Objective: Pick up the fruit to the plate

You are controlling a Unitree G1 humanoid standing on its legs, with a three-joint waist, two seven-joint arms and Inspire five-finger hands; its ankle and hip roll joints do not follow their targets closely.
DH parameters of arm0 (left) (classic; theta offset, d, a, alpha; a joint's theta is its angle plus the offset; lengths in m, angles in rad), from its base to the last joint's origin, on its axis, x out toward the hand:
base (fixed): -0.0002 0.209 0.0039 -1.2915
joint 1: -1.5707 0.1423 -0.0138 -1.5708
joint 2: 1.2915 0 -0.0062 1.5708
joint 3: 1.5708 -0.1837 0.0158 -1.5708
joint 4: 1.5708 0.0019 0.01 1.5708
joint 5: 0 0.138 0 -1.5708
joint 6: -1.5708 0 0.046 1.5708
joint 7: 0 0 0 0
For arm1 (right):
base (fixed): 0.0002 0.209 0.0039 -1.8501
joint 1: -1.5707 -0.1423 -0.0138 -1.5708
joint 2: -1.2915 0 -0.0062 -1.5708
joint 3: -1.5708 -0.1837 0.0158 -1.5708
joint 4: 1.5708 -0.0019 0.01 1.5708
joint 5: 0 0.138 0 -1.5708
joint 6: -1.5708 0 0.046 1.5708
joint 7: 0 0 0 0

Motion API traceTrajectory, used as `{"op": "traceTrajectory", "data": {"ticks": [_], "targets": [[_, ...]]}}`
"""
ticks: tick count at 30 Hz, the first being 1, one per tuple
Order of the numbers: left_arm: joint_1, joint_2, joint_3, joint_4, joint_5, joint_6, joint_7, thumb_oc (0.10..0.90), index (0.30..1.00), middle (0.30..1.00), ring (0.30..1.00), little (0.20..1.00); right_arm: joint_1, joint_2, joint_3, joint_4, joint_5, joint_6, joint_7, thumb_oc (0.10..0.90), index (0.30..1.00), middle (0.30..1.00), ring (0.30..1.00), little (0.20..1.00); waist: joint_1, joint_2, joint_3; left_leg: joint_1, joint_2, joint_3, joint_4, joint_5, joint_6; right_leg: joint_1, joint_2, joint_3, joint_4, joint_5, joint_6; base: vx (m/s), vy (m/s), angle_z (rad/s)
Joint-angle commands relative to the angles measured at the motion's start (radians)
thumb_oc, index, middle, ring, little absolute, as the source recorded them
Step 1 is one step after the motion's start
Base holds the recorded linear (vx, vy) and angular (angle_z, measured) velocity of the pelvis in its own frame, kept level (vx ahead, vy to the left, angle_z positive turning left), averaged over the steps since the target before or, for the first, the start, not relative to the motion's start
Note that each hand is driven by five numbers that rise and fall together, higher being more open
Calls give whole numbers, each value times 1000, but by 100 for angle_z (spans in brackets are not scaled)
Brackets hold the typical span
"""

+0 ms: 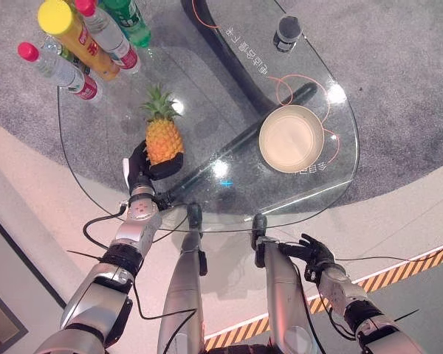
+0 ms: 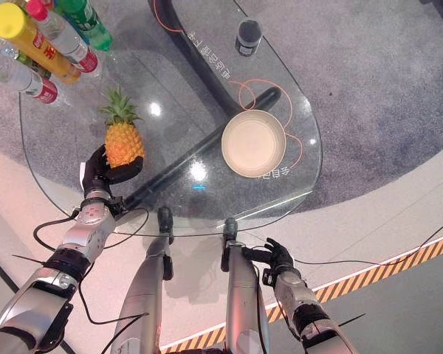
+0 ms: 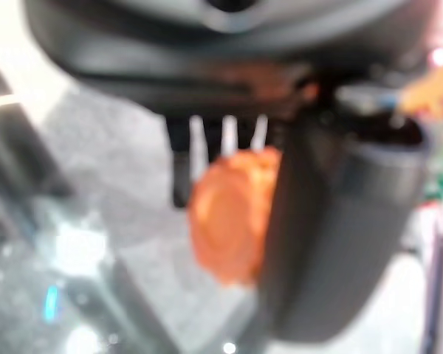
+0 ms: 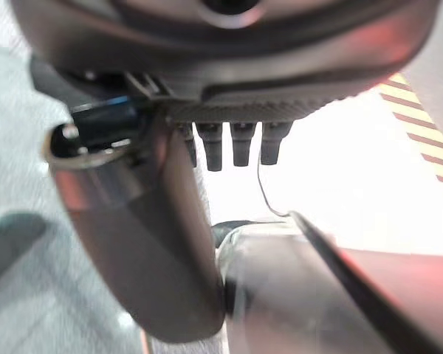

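Left eye view, pineapple [image 1: 164,139] apparently gripped, left robot hand [image 1: 142,171]

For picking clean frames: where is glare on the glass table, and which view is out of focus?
Left eye view: bright lamp reflections on the glass table, beside the pineapple and near the plate. Left wrist view: blurred; the pineapple is an orange blob behind the left robot hand.

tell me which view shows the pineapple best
The left eye view: the whole pineapple shows upright on the glass table, leafy crown included, with the left hand curled round its base. The right eye view shows much the same. The left wrist view shows a blurred orange patch past the fingers.
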Motion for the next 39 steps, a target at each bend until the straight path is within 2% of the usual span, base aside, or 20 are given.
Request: {"op": "traceTrajectory", "data": {"ticks": [1, 3, 4, 8, 11, 13, 14, 16, 17, 23, 25, 26, 33, 38, 39], "targets": [[21, -2, 40, -19, 26, -53, 16, 100, 300, 300, 300, 200, 113, -65, -32, 28, 97, -18, -138, 800, 900, 900, 900, 900, -10, 1, -4, 19, -54, 40, 163, -133, 36, 75, 24, -17, -268, 227, 17, 0, 9, -4], [31, 1, 44, -31, 34, -62, 19, 100, 300, 300, 300, 200, 118, -64, -48, 19, 116, -48, -183, 800, 900, 900, 900, 900, -8, 1, -4, 28, -54, 40, 164, -135, 36, 85, 24, -17, -268, 225, 16, 5, 8, -4], [51, 4, 50, -58, 53, -73, 26, 100, 300, 300, 300, 200, 128, -67, -82, -12, 114, -94, -251, 800, 900, 900, 900, 900, -5, 3, -4, 41, -54, 39, 164, -139, 37, 101, 24, -18, -269, 222, 17, 0, 0, 0], [113, 7, 60, -144, 94, -90, 36, 100, 300, 300, 300, 200, 165, -58, -128, -129, 113, -173, -377, 800, 900, 900, 900, 900, -2, 7, -4, 73, -56, 36, 158, -143, 39, 135, 25, -21, -276, 218, 14, 9, 6, -4], [147, 6, 64, -193, 127, -91, 43, 100, 300, 300, 300, 200, 184, -50, -145, -198, 120, -213, -410, 800, 900, 900, 900, 900, -1, 8, -4, 91, -59, 31, 157, -147, 41, 156, 24, -24, -281, 216, 12, 6, 1, -3], [147, 6, 64, -193, 127, -91, 43, 100, 300, 300, 300, 200, 184, -50, -145, -198, 120, -213, -410, 800, 900, 900, 900, 900, -1, 8, -4, 91, -59, 31, 157, -147, 41, 156, 24, -24, -281, 216, 12, 8, 1, -2], [215, 9, 77, -283, 175, -94, 53, 100, 300, 300, 300, 200, 219, -42, -154, -375, 97, -287, -450, 800, 900, 900, 900, 900, 0, 8, -4, 118, -64, 24, 154, -149, 42, 191, 22, -30, -289, 212, 7, 24, 2, -4], [231, 8, 80, -308, 187, -93, 57, 100, 300, 300, 300, 200, 221, -40, -161, -426, 91, -299, -471, 800, 900, 900, 900, 900, 0, 7, -4, 121, -65, 22, 151, -143, 42, 195, 21, -31, -292, 216, 5, 7, 1, -2], [260, 8, 81, -339, 208, -102, 60, 100, 300, 300, 300, 200, 232, -33, -173, -494, 88, -336, -474, 800, 900, 900, 900, 900, 1, 8, -4, 133, -67, 18, 149, -144, 43, 210, 22, -33, -294, 213, 4, 0, 0, 0], [385, -9, 98, -453, 284, -143, 50, 100, 300, 300, 300, 200, 273, 4, -215, -787, -17, -429, -403, 800, 900, 900, 900, 900, 0, 7, -4, 188, -66, 13, 126, -140, 46, 266, 27, -39, -305, 199, -3, 25, 21, -2], [406, -7, 102, -484, 304, -150, 37, 100, 300, 300, 300, 200, 283, 9, -215, -853, -28, -447, -343, 800, 900, 900, 900, 900, 0, 6, -4, 192, -68, 13, 129, -141, 47, 273, 28, -39, -302, 195, -5, 0, 0, 0], [419, 1, 105, -517, 326, -151, 26, 100, 300, 300, 300, 200, 290, 8, -209, -907, -31, -452, -275, 800, 900, 900, 900, 900, 2, 5, -4, 196, -69, 11, 128, -141, 48, 278, 29, -40, -303, 194, -6, 0, 0, 0], [432, 24, 110, -631, 374, -162, 23, 100, 300, 300, 300, 200, 275, -23, -147, -1037, -8, -404, -32, 800, 900, 900, 900, 900, 16, 8, -4, 190, -73, 9, 131, -143, 49, 274, 23, -45, -302, 193, -4, 0, 0, 0], [431, 39, 103, -694, 410, -172, -3, 100, 300, 300, 300, 200, 252, -26, -116, -1086, 29, -390, 32, 800, 900, 900, 900, 900, 29, 11, -4, 184, -81, 2, 133, -146, 49, 273, 16, -52, -307, 196, 0, -9, -14, 1], [424, 46, 95, -726, 430, -157, -19, 100, 300, 300, 300, 200, 230, -23, -99, -1103, 35, -392, 46, 800, 900, 900, 900, 900, 36, 12, -4, 184, -84, 0, 131, -146, 50, 275, 13, -57, -310, 198, 1, 0, 0, 0]]}}
